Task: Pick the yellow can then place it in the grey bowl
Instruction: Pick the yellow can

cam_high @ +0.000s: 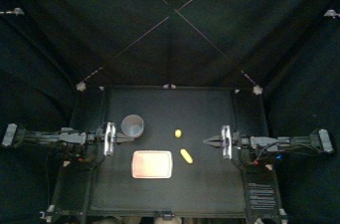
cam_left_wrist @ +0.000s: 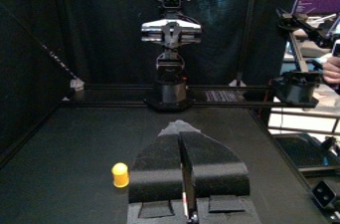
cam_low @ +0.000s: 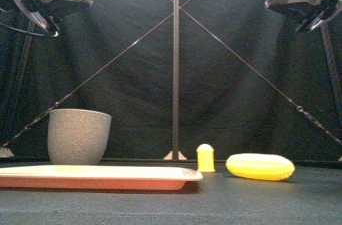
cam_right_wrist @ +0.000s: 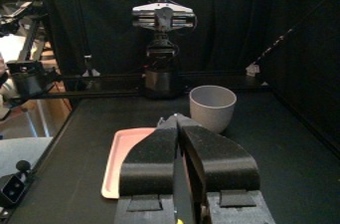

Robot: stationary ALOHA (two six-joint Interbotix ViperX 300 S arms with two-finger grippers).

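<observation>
While the left gripper (cam_high: 109, 138) hangs over the table's (cam_high: 213, 193) left edge and the right gripper (cam_high: 225, 140) over its right edge, each has its jaws pressed together on nothing. The yellow can (cam_low: 205, 157), a small, smooth cylinder with a rounded top, stands upright near the table's middle, well apart from both claws. The tall, speckled grey bowl (cam_low: 79, 136), narrowing toward its base, stands toward the back left corner. A flat, glossy pink tray (cam_low: 94, 176) lies nearer the front edge, and a bumpy yellow oblong toy (cam_low: 259, 166) rests just to its right.
</observation>
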